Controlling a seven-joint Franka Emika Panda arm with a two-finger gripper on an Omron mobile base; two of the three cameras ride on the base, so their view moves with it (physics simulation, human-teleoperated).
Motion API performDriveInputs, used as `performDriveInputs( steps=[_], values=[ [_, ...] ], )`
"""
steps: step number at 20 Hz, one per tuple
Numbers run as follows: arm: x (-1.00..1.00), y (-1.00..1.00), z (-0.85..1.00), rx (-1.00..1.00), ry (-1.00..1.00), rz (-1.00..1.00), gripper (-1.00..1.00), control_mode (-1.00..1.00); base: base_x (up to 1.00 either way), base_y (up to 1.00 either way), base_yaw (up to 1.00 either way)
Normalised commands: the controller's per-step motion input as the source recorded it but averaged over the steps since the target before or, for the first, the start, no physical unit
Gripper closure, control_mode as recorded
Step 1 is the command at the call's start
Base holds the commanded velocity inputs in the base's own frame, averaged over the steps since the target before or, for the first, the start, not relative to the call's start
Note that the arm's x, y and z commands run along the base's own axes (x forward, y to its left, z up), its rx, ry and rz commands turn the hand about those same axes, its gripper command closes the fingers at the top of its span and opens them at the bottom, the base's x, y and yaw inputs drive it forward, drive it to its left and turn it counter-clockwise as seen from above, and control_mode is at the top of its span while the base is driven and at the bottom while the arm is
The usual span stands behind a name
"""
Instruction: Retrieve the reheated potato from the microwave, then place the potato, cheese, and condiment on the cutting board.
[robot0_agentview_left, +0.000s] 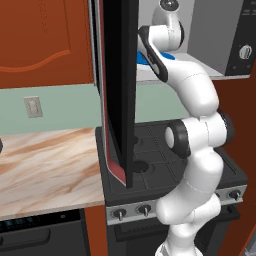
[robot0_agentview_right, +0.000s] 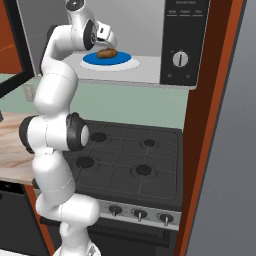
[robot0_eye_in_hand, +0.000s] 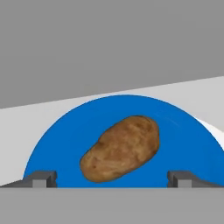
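Note:
The microwave (robot0_agentview_right: 184, 45) stands open, its black glass door (robot0_agentview_left: 120, 95) swung wide toward me. Inside, the brown potato (robot0_eye_in_hand: 120, 148) lies on a blue plate (robot0_eye_in_hand: 57, 148) over the white turntable; in the right base view the potato (robot0_agentview_right: 107, 53) sits just ahead of my hand. My gripper (robot0_eye_in_hand: 112, 179) is open, its two fingertips (robot0_eye_in_hand: 41, 178) standing wide on either side of the potato and short of it, touching nothing. In the right base view the gripper (robot0_agentview_right: 106, 40) hovers at the microwave's mouth above the plate (robot0_agentview_right: 120, 59). Cheese, condiment and cutting board are out of view.
Below the microwave is a black gas stove (robot0_agentview_right: 130, 165) with knobs along its front. A marble counter (robot0_agentview_left: 45, 165) runs to the left of it. The open door edge hangs over the stove's left side. A red-brown cabinet panel (robot0_agentview_right: 210, 125) borders the right.

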Motion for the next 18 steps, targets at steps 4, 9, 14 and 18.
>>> performDriveInputs(
  steps=[4,9,14,18],
  values=[
    [0.03,0.0,-0.04,-0.02,0.06,-0.11,-1.0,-1.0,0.0,0.0,0.0],
    [0.06,0.01,-0.02,-0.02,0.05,-0.1,-1.0,-1.0,0.0,0.0,0.0],
    [0.17,0.0,-0.06,0.0,0.02,-0.04,-1.0,-1.0,0.0,0.0,0.0],
    [0.21,0.0,-0.11,0.0,0.03,-0.01,-1.0,-1.0,0.0,0.0,0.0]
  ],
)
